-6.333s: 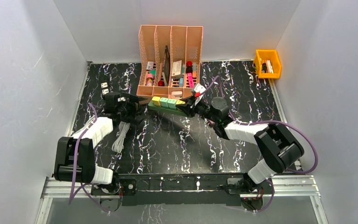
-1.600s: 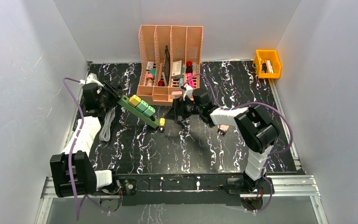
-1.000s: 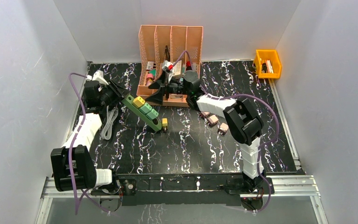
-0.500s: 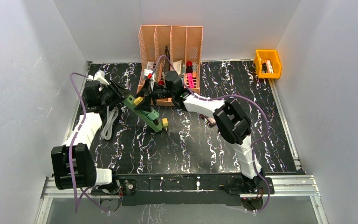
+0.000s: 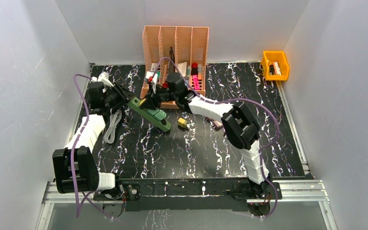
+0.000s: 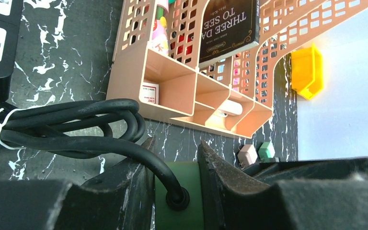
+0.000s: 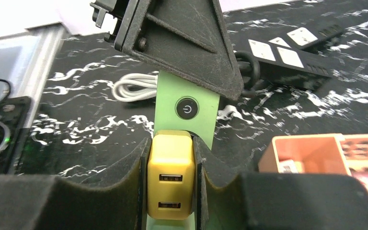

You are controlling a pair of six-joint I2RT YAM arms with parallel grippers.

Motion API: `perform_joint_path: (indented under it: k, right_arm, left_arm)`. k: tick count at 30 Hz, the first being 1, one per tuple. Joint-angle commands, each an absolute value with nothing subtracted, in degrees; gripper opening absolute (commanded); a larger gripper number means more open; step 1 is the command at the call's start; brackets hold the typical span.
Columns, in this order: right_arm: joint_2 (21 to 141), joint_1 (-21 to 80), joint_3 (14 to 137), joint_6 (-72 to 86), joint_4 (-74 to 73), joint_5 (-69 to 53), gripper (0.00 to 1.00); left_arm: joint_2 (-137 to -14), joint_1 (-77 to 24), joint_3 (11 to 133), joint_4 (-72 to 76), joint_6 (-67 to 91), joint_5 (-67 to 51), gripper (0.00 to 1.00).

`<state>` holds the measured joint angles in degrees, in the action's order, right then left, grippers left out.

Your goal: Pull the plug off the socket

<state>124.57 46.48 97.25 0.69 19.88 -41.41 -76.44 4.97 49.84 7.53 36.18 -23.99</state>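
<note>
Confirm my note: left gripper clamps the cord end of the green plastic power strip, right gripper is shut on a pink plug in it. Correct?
Wrong colour: the right wrist view shows the right gripper shut on a yellow boxy USB charger plug, not pink. The left gripper does clamp the green plastic power strip at its cord end.

One green strip (image 5: 162, 123), two yellow plugs (image 7: 170, 179) (image 5: 182, 123).

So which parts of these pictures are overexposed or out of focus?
Left wrist view: the wall behind the yellow bin is washed out; the near fingers are dark and soft, the book sharp. Right wrist view: the top left corner is blown white; the yellow plug is sharp. Top view: even light.
</note>
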Motion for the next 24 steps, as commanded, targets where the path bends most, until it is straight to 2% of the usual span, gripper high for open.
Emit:
perform_joint_path:
  k: [1,3,4,5,6,7,8,9,11,12,13,14,15,16,18,19,20,21,22,23,24]
  right_arm:
    - [115.76,49.70,94.49,-11.60,21.94,-23.06,0.00]
    - [116.32,48.56,95.27,-9.91,22.40,-27.79,0.00]
    - [116.78,46.60,94.82,-4.92,27.29,-37.11,0.00]
    - [118.21,44.04,94.34,5.70,35.93,-50.42,0.00]
    - [120.57,42.08,94.64,20.60,50.82,-58.32,0.00]
    - [124.21,40.77,96.21,36.87,65.58,-61.18,0.00]
    - [126.96,40.10,98.47,49.30,72.83,-62.86,0.00]
    - [125.99,39.72,97.27,46.25,69.44,-59.63,0.00]
    - [115.42,41.33,88.77,17.27,44.23,-41.13,0.00]
    - [111.60,43.66,86.24,7.10,38.27,-36.19,0.00]
    - [111.01,43.91,85.88,6.52,38.82,-40.77,0.00]
    - [112.62,42.44,87.38,13.38,42.49,-48.18,0.00]
    - [115.23,40.97,89.50,23.17,48.41,-50.67,0.00]
    - [115.83,40.20,90.51,25.61,47.36,-47.62,0.00]
    - [110.08,43.49,87.68,8.66,30.66,-22.63,0.00]
    - [107.48,44.85,84.04,3.12,31.84,-18.37,0.00]
    - [106.20,42.70,80.07,6.39,38.21,-26.51,0.00]
    - [107.58,39.55,79.41,17.43,46.91,-38.84,0.00]
    - [112.45,36.23,82.44,35.64,61.09,-50.93,0.00]
    - [116.90,33.85,86.47,47.58,68.61,-57.37,0.00]
    - [111.90,31.79,77.98,44.22,65.63,-51.43,0.00]
  left_arm:
    - [-74.25,4.88,54.64,8.76,34.37,-23.82,0.00]
    - [-74.27,4.89,54.82,8.39,34.17,-23.59,0.00]
    - [-74.20,4.89,54.92,8.12,33.97,-23.50,0.00]
    - [-74.07,4.84,55.05,7.83,33.63,-23.28,0.00]
    - [-73.94,4.78,55.14,7.45,33.26,-22.92,0.00]
    - [-73.70,4.71,55.19,7.06,32.92,-22.61,0.00]
    - [-73.49,4.67,55.22,6.77,32.69,-22.33,0.00]
    - [-73.30,4.71,55.20,6.58,32.58,-22.01,0.00]
    - [-73.03,4.68,55.20,6.22,32.40,-21.52,0.00]
    - [-72.87,4.67,55.26,5.93,32.16,-21.28,0.00]
    - [-72.79,4.66,55.35,5.63,31.89,-21.11,0.00]
    - [-72.96,4.67,55.37,5.54,31.73,-21.02,0.00]
    - [-73.21,4.73,55.38,5.60,31.82,-21.05,0.00]
    - [-73.39,4.68,55.45,5.62,31.97,-21.28,0.00]
    - [-73.05,4.68,55.52,5.52,31.83,-21.04,0.00]
    - [-72.82,4.66,55.61,4.97,31.41,-20.38,0.00]
    - [-72.82,4.66,55.68,4.42,30.82,-19.93,0.00]
    - [-72.90,4.70,55.73,4.17,30.76,-19.72,0.00]
    - [-73.15,4.66,55.83,4.25,30.79,-19.88,0.00]
    - [-73.14,4.67,55.90,4.54,31.08,-20.12,0.00]
    - [-72.53,4.66,56.10,3.86,30.69,-19.37,0.00]
